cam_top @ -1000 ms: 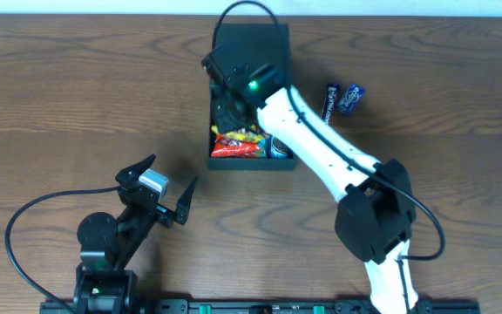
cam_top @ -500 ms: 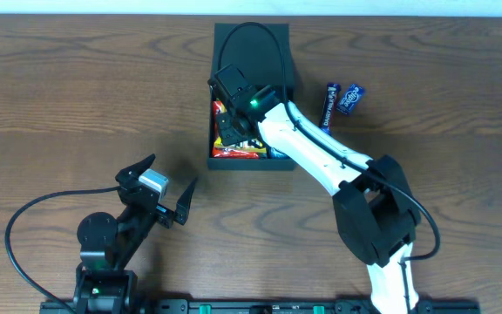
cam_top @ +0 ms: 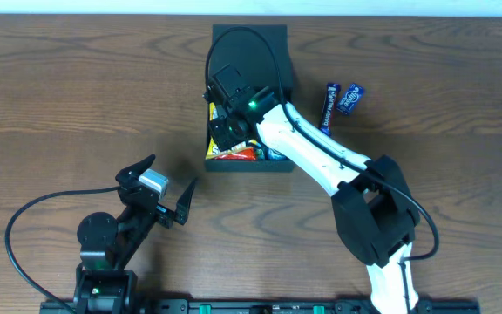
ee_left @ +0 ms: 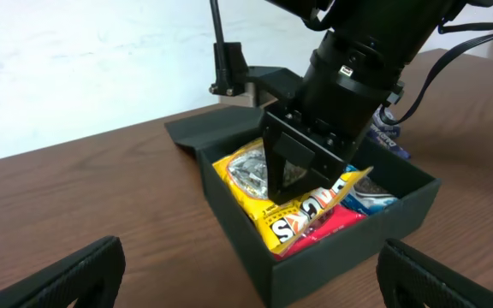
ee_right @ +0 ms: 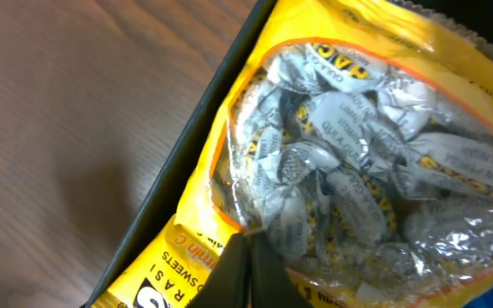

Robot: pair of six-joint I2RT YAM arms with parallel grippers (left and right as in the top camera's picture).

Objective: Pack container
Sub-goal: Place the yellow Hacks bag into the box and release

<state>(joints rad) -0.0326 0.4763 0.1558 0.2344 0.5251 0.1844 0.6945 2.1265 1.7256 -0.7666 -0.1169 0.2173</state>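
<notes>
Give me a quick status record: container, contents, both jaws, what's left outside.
container: lid open, folded back at the far side
contents: yellow candy bag on top, red packet beneath it, blue packet beside them
right jaws: down inside the container, against the yellow candy bag; open or shut unclear
left jaws: open, empty, apart from the container
outside: two blue packets on the table, right of the container

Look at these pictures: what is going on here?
The right gripper is down inside the open dark green container, its tips on a yellow bag of wrapped sweets lying there among other packets. Whether it grips the bag is unclear. The left gripper is open, well away from the container. Two blue packets lie on the table beside it.
</notes>
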